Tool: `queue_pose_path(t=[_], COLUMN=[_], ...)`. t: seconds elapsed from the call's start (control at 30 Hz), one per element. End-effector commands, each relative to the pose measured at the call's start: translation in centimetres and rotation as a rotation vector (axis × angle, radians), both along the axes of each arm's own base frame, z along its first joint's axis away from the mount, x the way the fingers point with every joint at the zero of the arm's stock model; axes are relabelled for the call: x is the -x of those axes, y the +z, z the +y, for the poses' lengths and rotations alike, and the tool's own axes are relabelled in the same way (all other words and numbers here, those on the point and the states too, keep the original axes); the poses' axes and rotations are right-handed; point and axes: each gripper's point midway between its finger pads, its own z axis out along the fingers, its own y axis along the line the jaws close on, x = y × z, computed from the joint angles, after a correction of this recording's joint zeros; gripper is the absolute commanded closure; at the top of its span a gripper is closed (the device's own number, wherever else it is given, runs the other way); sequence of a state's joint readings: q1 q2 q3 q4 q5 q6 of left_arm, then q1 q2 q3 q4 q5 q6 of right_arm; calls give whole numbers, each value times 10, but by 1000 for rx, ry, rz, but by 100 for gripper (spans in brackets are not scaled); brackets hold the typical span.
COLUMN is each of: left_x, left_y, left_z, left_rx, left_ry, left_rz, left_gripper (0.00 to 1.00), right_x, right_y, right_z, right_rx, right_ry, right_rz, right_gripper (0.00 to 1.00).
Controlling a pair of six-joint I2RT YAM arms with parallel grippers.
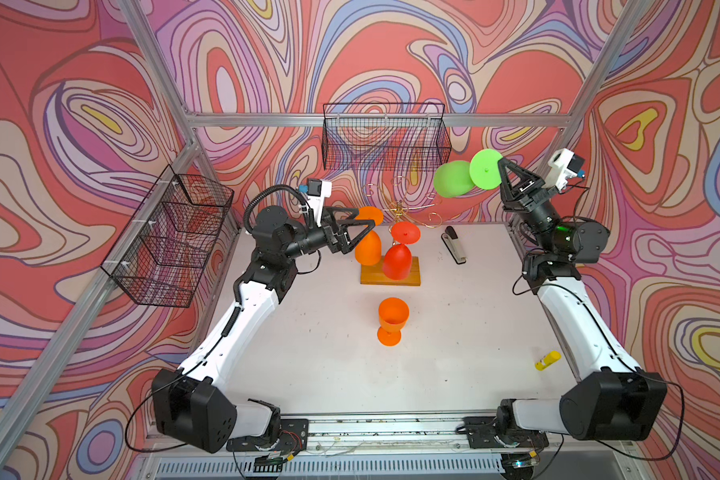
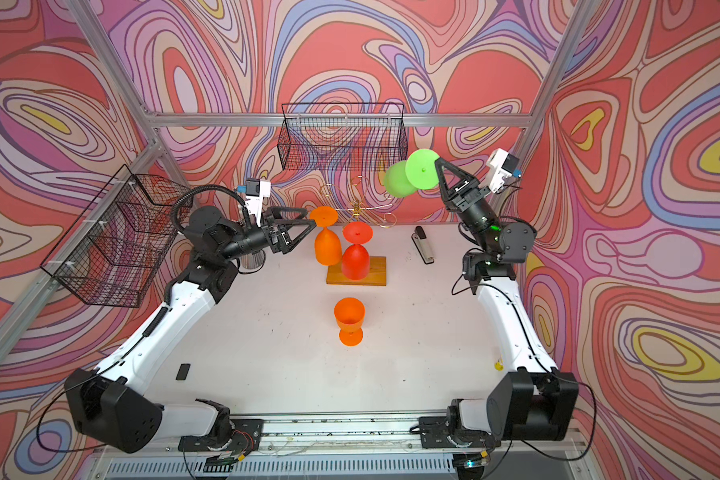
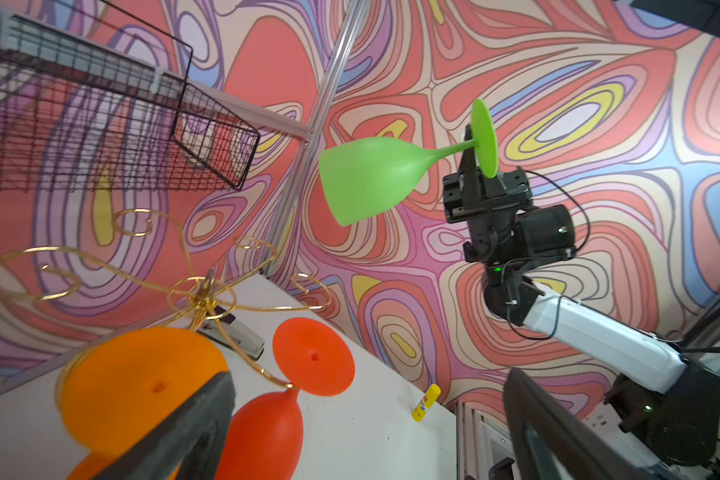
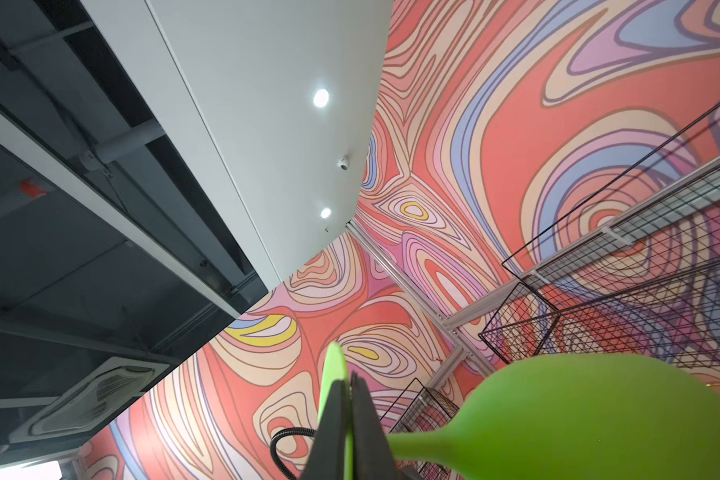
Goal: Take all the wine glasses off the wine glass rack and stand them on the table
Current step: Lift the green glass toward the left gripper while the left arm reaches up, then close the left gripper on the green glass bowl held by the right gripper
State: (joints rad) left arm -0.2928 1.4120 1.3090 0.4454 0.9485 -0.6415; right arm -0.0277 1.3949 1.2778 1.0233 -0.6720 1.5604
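Note:
The wine glass rack (image 1: pixel 400 208) is a gold wire tree on a wooden base (image 1: pixel 389 278), at the table's back middle. An orange wine glass (image 1: pixel 368 249) and a red wine glass (image 1: pixel 397 262) hang from it upside down. My right gripper (image 1: pixel 500 164) is shut on the foot disc of a green wine glass (image 1: pixel 449 178), held sideways in the air to the right of the rack and above it. The pinched green disc (image 4: pixel 333 374) shows edge-on in the right wrist view. My left gripper (image 1: pixel 364 222) stands open by the orange glass's foot (image 3: pixel 142 386), gripping nothing.
A second orange glass (image 1: pixel 393 318) stands upright in the table's middle. A stapler (image 1: pixel 454 245) lies right of the rack and a yellow glue stick (image 1: pixel 547 360) near the right arm. Black wire baskets hang on the back wall (image 1: pixel 385 137) and the left wall (image 1: pixel 171 237).

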Motion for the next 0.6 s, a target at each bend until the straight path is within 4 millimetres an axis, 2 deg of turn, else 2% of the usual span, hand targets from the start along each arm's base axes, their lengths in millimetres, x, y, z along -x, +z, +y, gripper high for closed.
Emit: queue_pose_path(t=[0.0,0.23,0.4,0.57], left_x=[19,-3,-9,-8], left_y=[39,44,47,51], left_z=[-6,-18,-19,-20], left_rx=[89,158,195,200], left_ry=[-177,-302,-327,-333], left_rz=[-137,-125,-131,-142], left_gripper=[0,5,6,12], right_x=[53,71,69,63], right_y=[35,40,34,25], right_z=[15,49,64,73], right_rx=[-37,-54,-54,-51], right_ry=[164,350,391,409], right_rz=[-201,-289,-279,-256], right_gripper=[100,100,100,100])
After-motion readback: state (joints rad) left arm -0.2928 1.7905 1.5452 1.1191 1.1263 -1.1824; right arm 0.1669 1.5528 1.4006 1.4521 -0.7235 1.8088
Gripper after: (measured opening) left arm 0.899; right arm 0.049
